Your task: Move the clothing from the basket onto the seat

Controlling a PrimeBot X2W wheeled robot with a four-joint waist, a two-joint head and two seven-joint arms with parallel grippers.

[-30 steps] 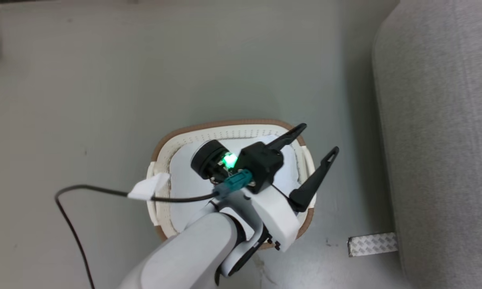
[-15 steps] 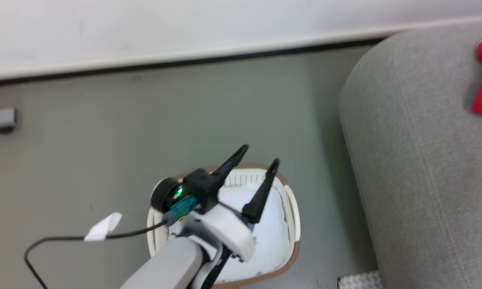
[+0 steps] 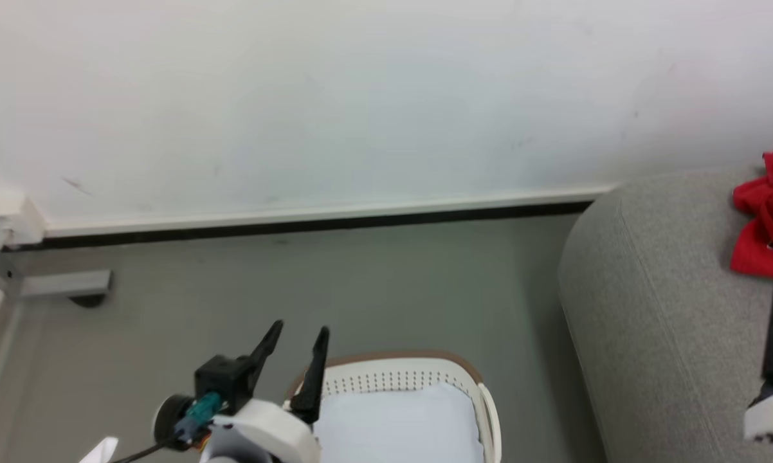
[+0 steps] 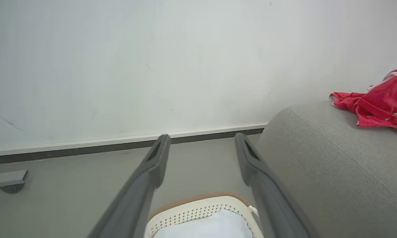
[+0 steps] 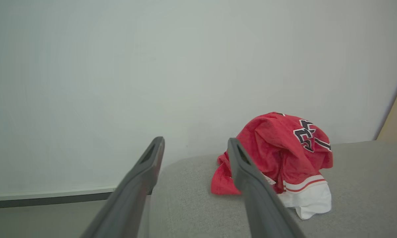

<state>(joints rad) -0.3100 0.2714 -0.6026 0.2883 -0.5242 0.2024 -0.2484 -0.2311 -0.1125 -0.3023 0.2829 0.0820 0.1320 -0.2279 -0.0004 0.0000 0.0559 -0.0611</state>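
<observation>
Left tool (image 3: pixel 300 328) and right tool (image 5: pixel 195 142) both gape empty, the basket (image 3: pixel 386 355) is cut off at the bottom, and the red clothing (image 3: pixel 764 241) on the seat (image 3: pixel 656 308) runs off frame.

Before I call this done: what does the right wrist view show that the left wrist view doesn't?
Right wrist, not left: the black number on the clothing, past the open right hand. Left wrist, not right: the basket holding a pale pad, below the open left hand. Both: the red clothing lying on the seat, the wall, baseboard and floor.
</observation>
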